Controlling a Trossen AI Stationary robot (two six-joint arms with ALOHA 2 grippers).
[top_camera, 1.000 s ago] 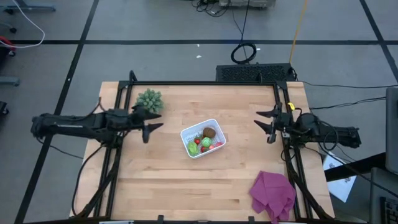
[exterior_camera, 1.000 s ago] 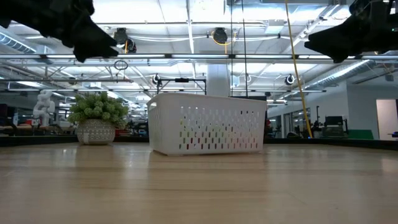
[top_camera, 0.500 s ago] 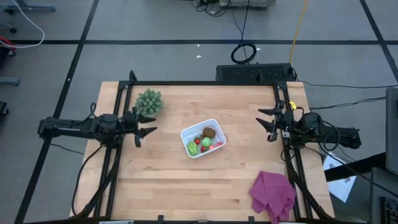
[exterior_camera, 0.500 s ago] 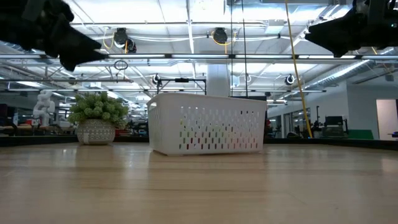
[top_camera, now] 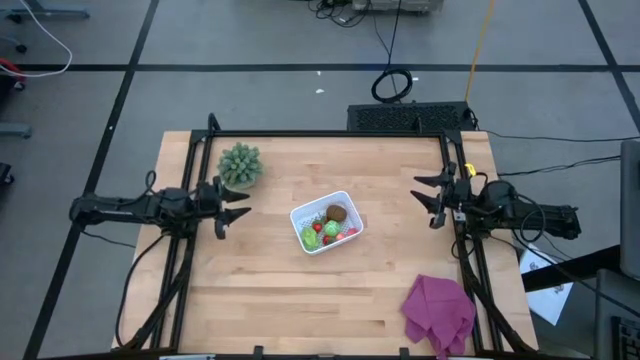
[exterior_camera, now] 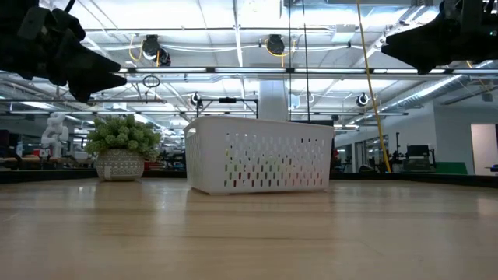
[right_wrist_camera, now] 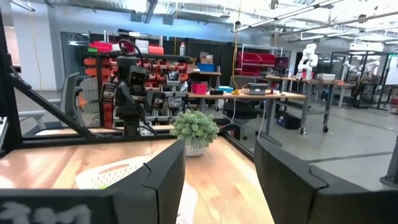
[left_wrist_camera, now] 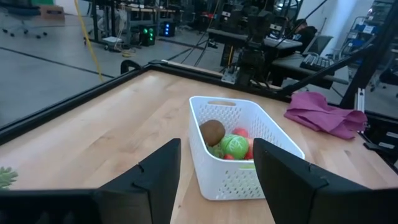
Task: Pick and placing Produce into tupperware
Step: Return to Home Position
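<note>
The white tupperware (top_camera: 325, 222) stands on the table's middle and shows in the low view (exterior_camera: 259, 154) and the left wrist view (left_wrist_camera: 244, 149). Inside it lie the produce: a brown round piece (top_camera: 337, 212), green pieces (top_camera: 331, 229) and red ones (top_camera: 321, 239). My left gripper (top_camera: 226, 210) hovers open above the table's left side, left of the tupperware, holding nothing. My right gripper (top_camera: 432, 200) hovers open near the right edge, also holding nothing.
A spiky green plant in a pot (top_camera: 240, 163) stands at the far left of the table, close to my left gripper. A purple cloth (top_camera: 438, 312) lies at the near right corner. Black frame rails (top_camera: 195, 150) run along the table's left and right edges.
My left gripper has drawn back toward the table's left edge, away from the tupperware, staying open. The right arm and the tupperware with its produce have kept still.
</note>
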